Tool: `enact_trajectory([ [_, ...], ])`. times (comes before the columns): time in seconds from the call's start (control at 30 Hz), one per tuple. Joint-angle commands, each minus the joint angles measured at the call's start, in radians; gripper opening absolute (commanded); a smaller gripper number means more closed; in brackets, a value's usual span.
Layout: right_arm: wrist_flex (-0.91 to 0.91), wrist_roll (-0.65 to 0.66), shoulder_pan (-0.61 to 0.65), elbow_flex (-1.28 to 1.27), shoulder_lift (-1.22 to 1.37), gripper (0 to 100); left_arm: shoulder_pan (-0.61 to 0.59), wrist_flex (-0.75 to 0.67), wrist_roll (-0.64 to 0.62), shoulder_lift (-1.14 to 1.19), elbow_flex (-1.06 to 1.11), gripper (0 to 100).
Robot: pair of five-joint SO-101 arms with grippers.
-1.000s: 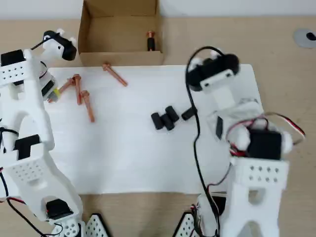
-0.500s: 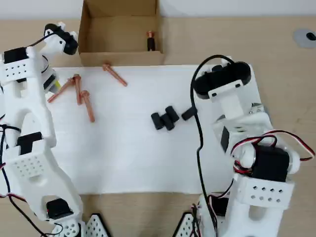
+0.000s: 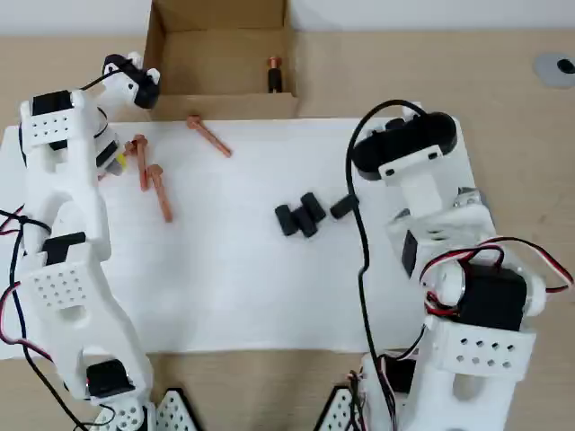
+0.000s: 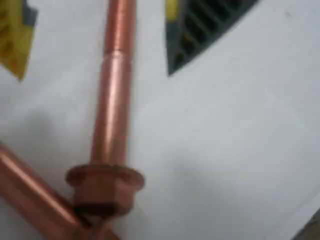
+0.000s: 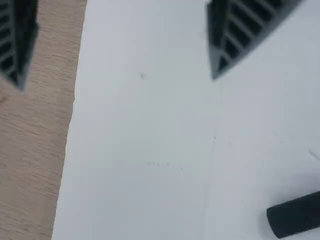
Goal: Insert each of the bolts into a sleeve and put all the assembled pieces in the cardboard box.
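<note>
Several copper bolts lie on the white sheet (image 3: 234,287) at the back left, one of them (image 3: 208,135) nearest the cardboard box (image 3: 162,54). My left gripper (image 4: 95,74) is open and low over that group, one finger on each side of a bolt's shaft (image 4: 112,105) without touching it. That bolt's head rests against a second bolt (image 4: 30,200). Black sleeves (image 3: 298,215) cluster mid-sheet, with one more (image 3: 344,206) just right of them. An assembled piece (image 3: 274,74) stands in the box. My right gripper (image 5: 116,82) is open over bare sheet, a sleeve (image 5: 295,215) off to one side.
The sheet's edge and the wooden table (image 5: 30,165) lie close to my right gripper. The right arm (image 3: 404,148) stands over the sheet's right part, its cable looping past the lone sleeve. A grey disc (image 3: 557,67) sits at the far right.
The left arm has swung right, bringing its gripper over the bolts. The right arm drew back to the right a second ago and has since stayed still.
</note>
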State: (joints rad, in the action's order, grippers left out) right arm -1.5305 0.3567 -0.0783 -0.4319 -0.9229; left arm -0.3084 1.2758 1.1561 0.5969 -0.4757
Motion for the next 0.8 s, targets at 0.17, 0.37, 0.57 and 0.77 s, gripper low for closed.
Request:
enact_trajectory([
  [0.17, -0.003, 0.005, -0.015, -0.001, -0.016, 28.1, 0.051, -0.02, -0.003, 0.004, -0.038, 20],
  [0.37, -0.003, 0.005, -0.015, -0.001, -0.018, 28.1, 0.052, -0.106, -0.028, 0.056, -0.038, 20],
  [0.57, -0.003, 0.005, -0.015, -0.001, -0.018, 28.1, 0.051, -0.121, -0.031, 0.102, -0.038, 19],
  [0.77, -0.003, 0.005, -0.015, -0.001, -0.018, 28.1, 0.066, -0.121, -0.032, 0.11, -0.038, 3],
])
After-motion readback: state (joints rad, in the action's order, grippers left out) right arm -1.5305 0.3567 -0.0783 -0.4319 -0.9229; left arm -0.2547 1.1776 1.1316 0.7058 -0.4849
